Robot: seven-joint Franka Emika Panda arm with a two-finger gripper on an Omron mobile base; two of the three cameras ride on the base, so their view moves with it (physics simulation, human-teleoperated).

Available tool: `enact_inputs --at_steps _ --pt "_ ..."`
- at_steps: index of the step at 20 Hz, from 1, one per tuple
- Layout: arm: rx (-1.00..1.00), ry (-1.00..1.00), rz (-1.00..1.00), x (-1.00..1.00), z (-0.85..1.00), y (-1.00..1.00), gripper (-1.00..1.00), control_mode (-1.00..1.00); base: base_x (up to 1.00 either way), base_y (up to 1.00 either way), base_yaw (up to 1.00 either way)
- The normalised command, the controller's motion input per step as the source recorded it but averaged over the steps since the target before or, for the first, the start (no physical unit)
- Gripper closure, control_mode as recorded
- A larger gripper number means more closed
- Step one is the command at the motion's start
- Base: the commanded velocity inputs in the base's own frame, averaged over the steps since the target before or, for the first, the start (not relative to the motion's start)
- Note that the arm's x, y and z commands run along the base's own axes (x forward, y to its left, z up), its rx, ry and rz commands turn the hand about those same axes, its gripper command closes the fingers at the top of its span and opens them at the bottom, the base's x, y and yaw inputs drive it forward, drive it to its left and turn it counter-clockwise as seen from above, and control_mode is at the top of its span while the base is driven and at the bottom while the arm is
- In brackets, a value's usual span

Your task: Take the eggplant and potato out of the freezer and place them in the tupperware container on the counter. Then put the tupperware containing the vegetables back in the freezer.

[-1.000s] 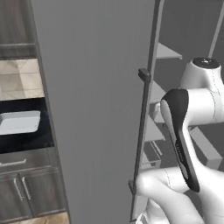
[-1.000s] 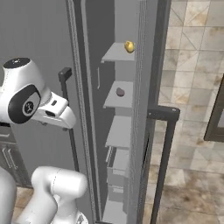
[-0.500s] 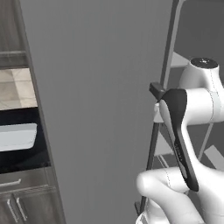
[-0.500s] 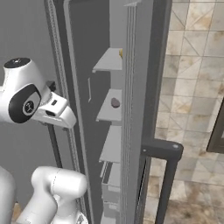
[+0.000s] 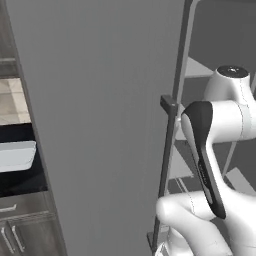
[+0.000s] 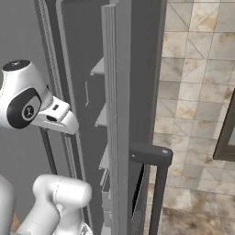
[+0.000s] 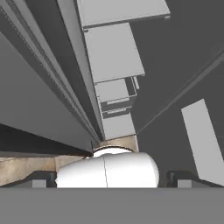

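The freezer's (image 5: 100,125) ribbed grey door stands open, with its dark bar handle (image 5: 167,150) just left of my arm. From the right base view I see a door edge-on (image 6: 117,137) and grey inner shelves (image 6: 102,120) behind it. The pale tupperware container (image 5: 15,155) sits on the black counter (image 5: 22,180) at the far left. My gripper (image 7: 111,180) is open, its fingertips (image 7: 41,180) wide apart with nothing between them, and it looks down along the freezer shelves (image 7: 113,48). The eggplant and the potato are hidden.
A second dark bar handle (image 6: 157,183) juts out in the lower right base view. A beige tiled wall (image 6: 193,92) lies to the right. Grey drawers (image 5: 20,230) sit under the counter. My arm's elbow (image 5: 215,120) hangs close to the shelves.
Both base views have shifted, so the camera has moved: the door looms larger and closer. The yellow-tan and dark lumps on the shelves have slipped behind the door edge. The jaws stay open.
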Motion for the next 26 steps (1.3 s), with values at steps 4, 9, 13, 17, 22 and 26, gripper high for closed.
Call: enact_inputs --at_steps 4,9,13,17,22,26 --pt "0.00 0.00 0.00 0.00 0.00 0.00 -1.00 1.00 0.26 -0.64 0.00" --pt "0.00 0.00 0.00 0.00 0.00 0.00 -1.00 1.00 0.25 -0.69 0.00" --pt "0.00 0.00 0.00 0.00 0.00 0.00 -1.00 1.00 0.24 -0.63 0.00" --pt "0.00 0.00 0.00 0.00 0.00 0.00 -1.00 1.00 0.32 -0.57 0.00" --pt "0.00 0.00 0.00 0.00 0.00 0.00 -1.00 1.00 0.58 -0.43 0.00" --pt "0.00 0.00 0.00 0.59 0.00 -0.36 -1.00 -1.00 0.00 0.00 0.00"
